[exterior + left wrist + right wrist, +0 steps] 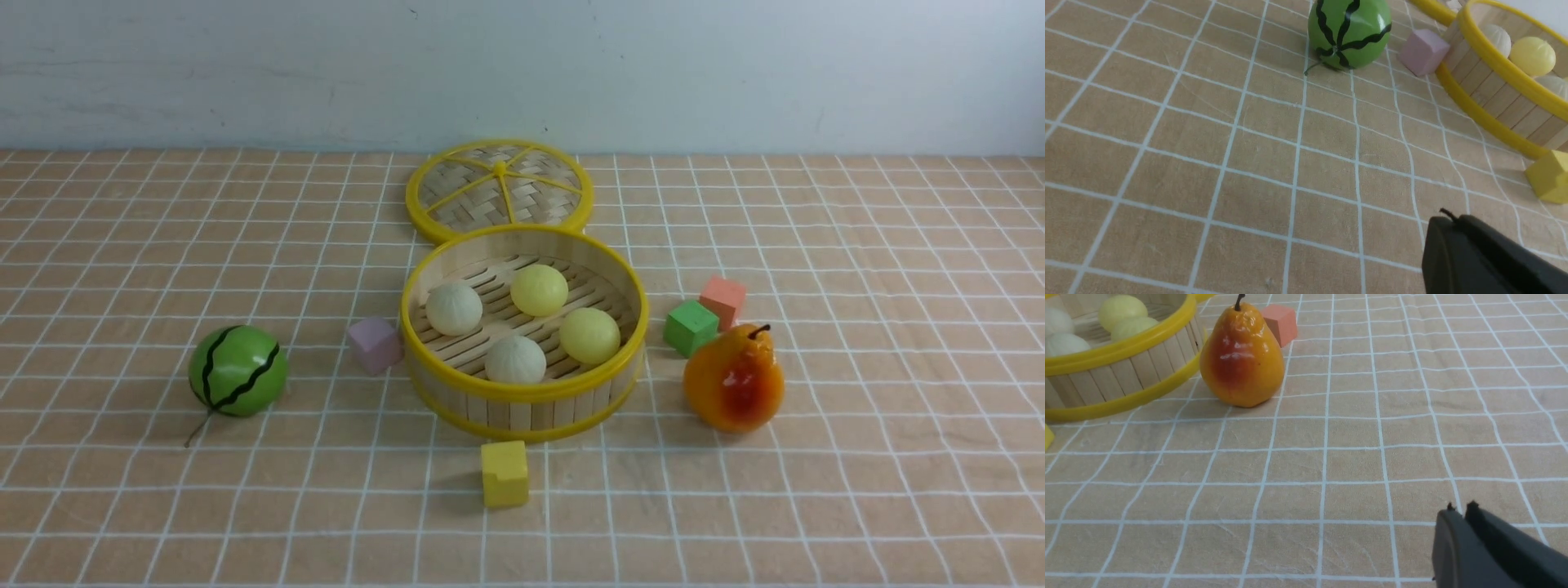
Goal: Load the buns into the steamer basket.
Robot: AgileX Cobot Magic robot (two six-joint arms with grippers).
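The steamer basket (522, 392) stands mid-table, round, bamboo-slatted with yellow rims. On its slatted floor lie several buns: an off-white bun (454, 308), an off-white bun (515, 360), a pale yellow bun (539, 289) and a pale yellow bun (589, 335). Neither arm shows in the front view. In the left wrist view my left gripper (1453, 218) hangs over bare cloth with its black jaws pressed together and empty; the basket (1494, 98) is off to one side. My right gripper (1459, 508) is likewise shut and empty, away from the basket (1122, 371).
The flat woven lid (499, 188) lies behind the basket. A green striped watermelon ball (237, 371) sits to the left and an orange pear (734, 380) to the right. Cubes lie around the basket: pink (374, 344), yellow (504, 473), green (690, 327), salmon (723, 300).
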